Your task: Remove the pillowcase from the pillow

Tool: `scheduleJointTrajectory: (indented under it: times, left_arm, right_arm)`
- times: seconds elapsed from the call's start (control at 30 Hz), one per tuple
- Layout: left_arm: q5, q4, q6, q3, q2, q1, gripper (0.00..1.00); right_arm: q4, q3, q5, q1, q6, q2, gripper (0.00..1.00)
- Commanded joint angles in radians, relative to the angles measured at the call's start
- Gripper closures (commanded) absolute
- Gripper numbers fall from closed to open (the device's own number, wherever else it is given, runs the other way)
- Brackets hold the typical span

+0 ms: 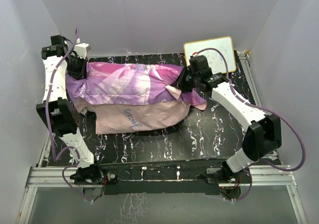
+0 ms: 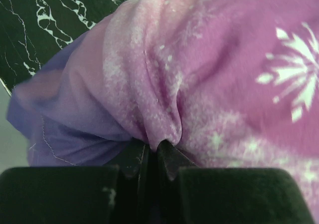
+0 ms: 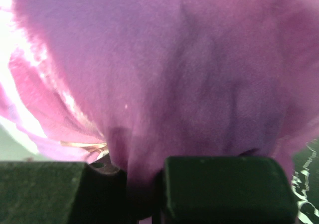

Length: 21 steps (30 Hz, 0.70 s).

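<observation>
**Two Grippers Pinch the Ends of the Pillowcase**

The pillowcase [image 1: 129,84] is held up over the middle of the dark table [image 1: 209,134], which has white marble lines on it. The long side of the pillowcase runs from left to right. The far part is purple and pink with a picture printed on it. The near part is plain pale pink with a little writing on it. The whole thing looks thin and slack. No pillow can be made out.

The left gripper [image 1: 79,67] is at the far left end of the pillowcase. The left wrist camera shows its jaws almost closed, with a fold of purple cloth squeezed between them. White snowflake shapes show on the cloth to one side.

The right gripper [image 1: 185,80] is at the right end. In the right wrist camera its two dark fingers [image 3: 224,184] sit close together, and pink cloth is bunched in the thin gap between them. Cloth fills almost all of that view. A loose pink flap hangs in the air just near the right gripper.

A small whiteboard [image 1: 209,52] sits at the far right of the table, just behind the right gripper.
</observation>
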Motion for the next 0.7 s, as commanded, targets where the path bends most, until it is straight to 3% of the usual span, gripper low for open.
scheduleJointTrajectory:
  times: [0.0, 0.3, 0.57, 0.67]
  left_arm:
    - [0.009, 0.021, -0.091, 0.073, -0.051, -0.016, 1.00]
    - [0.143, -0.122, -0.020, 0.059, -0.235, -0.016, 1.00]
    - [0.202, -0.267, 0.011, 0.077, -0.471, -0.016, 1.00]
    - [0.184, -0.277, 0.006, 0.020, -0.586, -0.016, 1.00]
  right_arm:
    - [0.098, 0.027, -0.127, 0.021, 0.010, -0.100, 0.92]
    - [0.026, 0.037, -0.106, 0.095, -0.019, -0.226, 0.92]
    - [0.006, -0.023, 0.080, 0.410, 0.111, -0.395, 0.92]
    - [0.039, -0.067, 0.122, 0.526, 0.196, -0.444, 0.92]
